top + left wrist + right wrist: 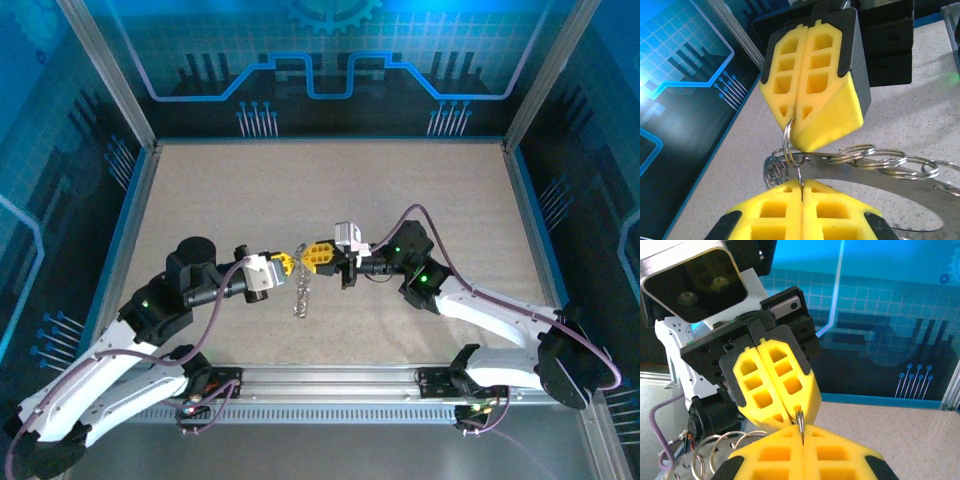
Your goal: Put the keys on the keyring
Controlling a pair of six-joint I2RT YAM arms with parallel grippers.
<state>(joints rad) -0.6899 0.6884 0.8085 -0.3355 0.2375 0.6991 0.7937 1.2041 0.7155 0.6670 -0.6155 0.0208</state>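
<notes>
Mid-table point(200, 200), left pincer point(285, 263), right pincer point(318, 255), keyring point(302, 296) clamped

Yellow grid-cut foam finger pads point(840, 115) — black-backed, flat silver metal keyring point(880, 182) rimmed in silver loops, speckled beige tabletop point(250, 200), blue circuit-pattern walls point(330, 60).

From above, the keyring point(303, 296) just below the left claw point(289, 262) is too small to tell keys or colours. In the left wrist view, the keyring's flat band runs off the right edge. The small split ring point(799, 421) is mostly buried between the left claw's pressed-together pads point(790, 385).
</notes>
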